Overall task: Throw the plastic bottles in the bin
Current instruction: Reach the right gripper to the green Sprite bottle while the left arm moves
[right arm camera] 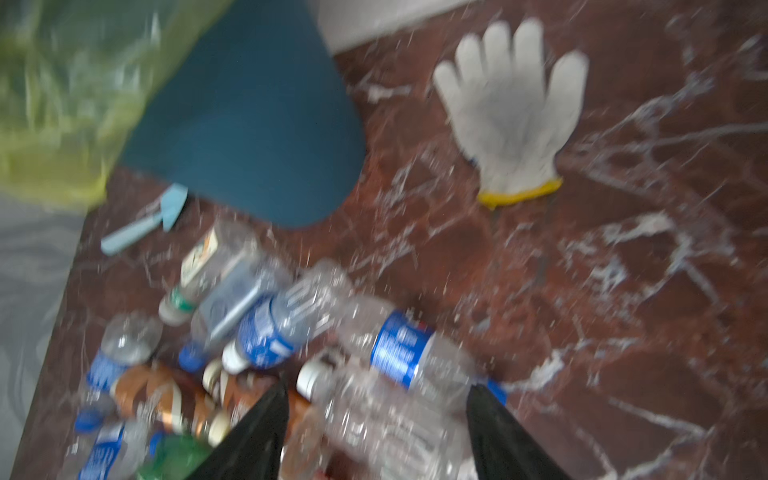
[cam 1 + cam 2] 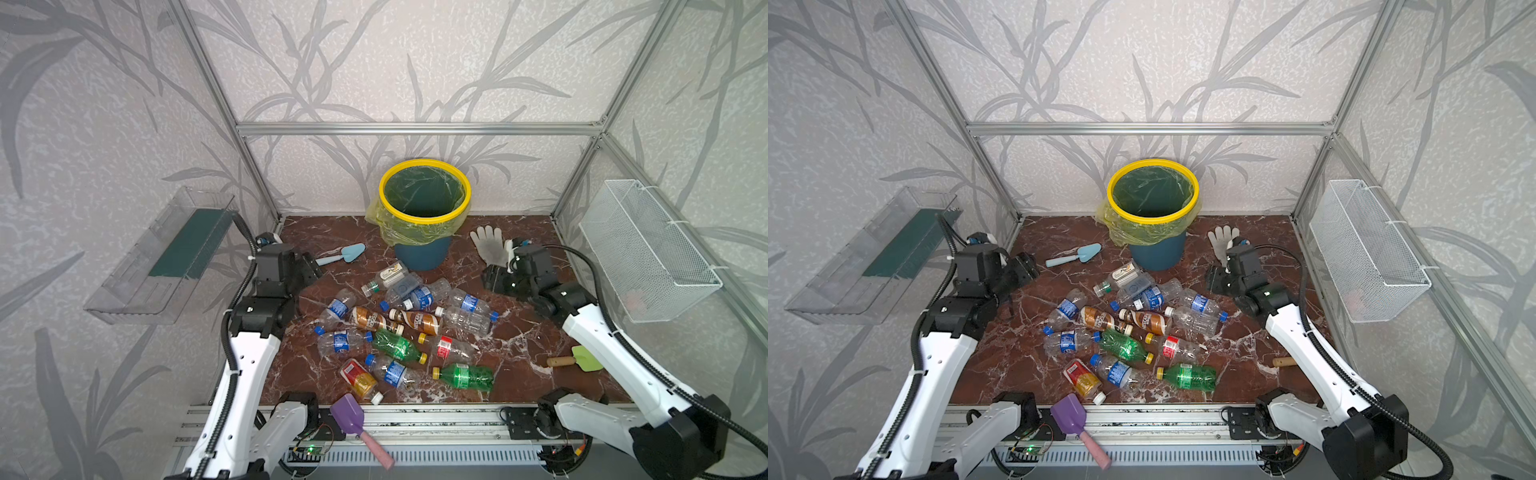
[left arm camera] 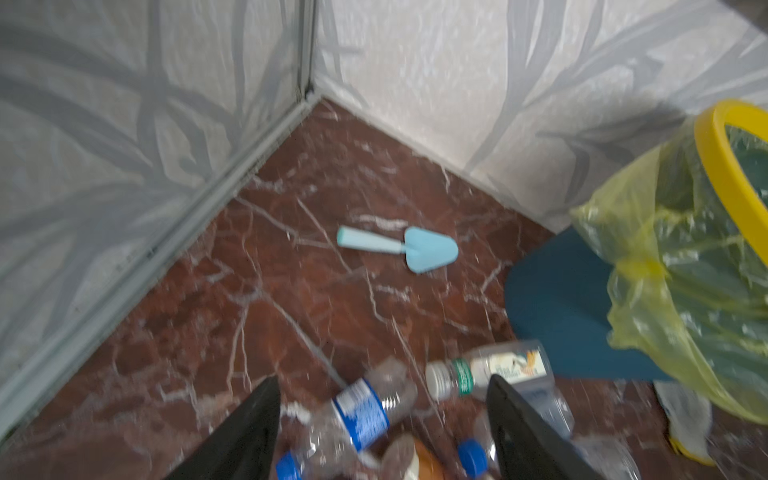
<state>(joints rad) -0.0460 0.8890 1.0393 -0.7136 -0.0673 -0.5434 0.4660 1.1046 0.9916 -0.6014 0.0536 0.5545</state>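
Several plastic bottles [image 2: 395, 345] [image 2: 1121, 345] lie in a heap on the red marble floor: clear with blue labels, green, brown-swirled and red-labelled. Behind them stands the bin [image 2: 424, 257] [image 2: 1156, 253], teal with a yellow rim and liner bag. My left gripper [image 2: 311, 270] [image 3: 382, 379] hovers open at the heap's far-left edge; a blue-labelled bottle [image 3: 361, 411] shows beyond its fingers. At the far-right edge my right gripper [image 2: 492, 280] [image 1: 378, 385] is open over a clear bottle [image 1: 386, 419]. Neither gripper holds anything.
A light-blue trowel [image 2: 343, 254] lies left of the bin and a white glove [image 2: 488, 245] to its right. A purple scoop [image 2: 349, 415] overhangs the front rail. A green spade [image 2: 577, 359] lies right. A wire basket [image 2: 648, 253] and a clear tray [image 2: 166, 257] hang on the side walls.
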